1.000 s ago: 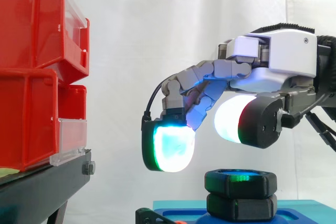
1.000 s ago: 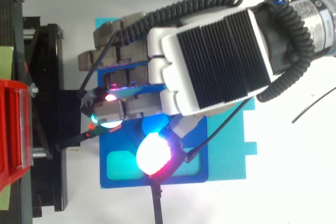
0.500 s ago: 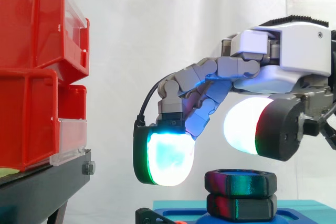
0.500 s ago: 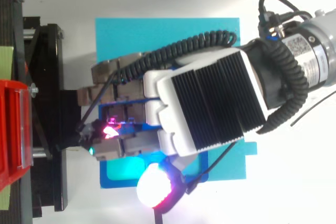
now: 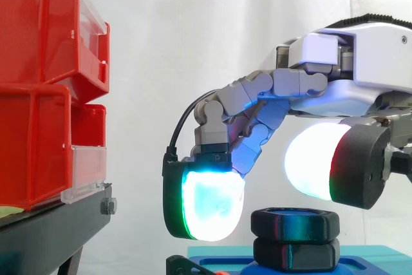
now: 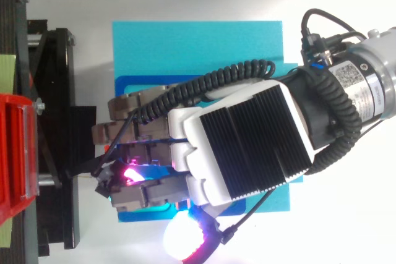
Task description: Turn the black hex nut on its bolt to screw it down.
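Robot hand [image 5: 347,56] hovers open, holding nothing. Its glowing pads [image 5: 209,201] are above and off to one side of the black hex nut [image 5: 295,222], likely poised to pinch and twist it. The nut sits on a blue fixture [image 6: 139,83] on a cyan surface [image 6: 185,41]. Red bins [image 5: 38,88] stand beyond the fingertips and a white curtain [image 5: 193,30] hangs behind.

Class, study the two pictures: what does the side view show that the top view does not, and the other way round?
Side view: the black hex nut stacked on a second black hex piece, with the open hand's glowing pads clear of it, one to its left, one above. Top view: the light-blue plate's outline beneath the work, the hand's ribbed back lying across it. Both: the hand, the red bins and the black stand.
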`<control>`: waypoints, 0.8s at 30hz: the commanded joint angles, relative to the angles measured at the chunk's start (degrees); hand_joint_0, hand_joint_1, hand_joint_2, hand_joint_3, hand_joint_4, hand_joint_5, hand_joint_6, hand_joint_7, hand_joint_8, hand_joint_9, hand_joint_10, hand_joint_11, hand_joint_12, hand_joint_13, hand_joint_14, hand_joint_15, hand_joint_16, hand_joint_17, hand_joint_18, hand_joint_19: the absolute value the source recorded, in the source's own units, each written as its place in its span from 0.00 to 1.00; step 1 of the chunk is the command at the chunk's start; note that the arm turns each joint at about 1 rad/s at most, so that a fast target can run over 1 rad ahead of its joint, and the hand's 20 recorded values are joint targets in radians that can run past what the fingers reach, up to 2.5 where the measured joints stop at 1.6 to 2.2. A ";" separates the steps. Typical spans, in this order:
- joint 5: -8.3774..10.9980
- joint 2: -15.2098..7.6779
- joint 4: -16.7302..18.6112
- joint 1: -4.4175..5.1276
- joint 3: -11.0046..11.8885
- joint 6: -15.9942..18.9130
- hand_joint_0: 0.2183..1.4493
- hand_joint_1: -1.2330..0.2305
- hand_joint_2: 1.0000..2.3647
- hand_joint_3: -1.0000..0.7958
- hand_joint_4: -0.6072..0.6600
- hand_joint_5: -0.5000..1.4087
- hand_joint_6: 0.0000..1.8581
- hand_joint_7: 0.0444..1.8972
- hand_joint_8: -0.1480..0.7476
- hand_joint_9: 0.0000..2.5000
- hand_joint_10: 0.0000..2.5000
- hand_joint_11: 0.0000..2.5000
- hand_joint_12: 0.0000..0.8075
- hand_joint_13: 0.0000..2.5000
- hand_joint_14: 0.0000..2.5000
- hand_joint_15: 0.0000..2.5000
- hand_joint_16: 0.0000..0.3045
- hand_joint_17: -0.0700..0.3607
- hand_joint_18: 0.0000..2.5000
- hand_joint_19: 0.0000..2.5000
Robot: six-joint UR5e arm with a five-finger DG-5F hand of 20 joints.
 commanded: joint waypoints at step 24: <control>-2.34 -0.02 -0.74 -2.41 -0.01 0.00 0.25 0.62 0.00 0.28 0.55 0.25 0.27 0.71 0.49 0.42 0.01 0.15 0.41 0.31 0.00 0.10 0.15 0.40 0.23 0.24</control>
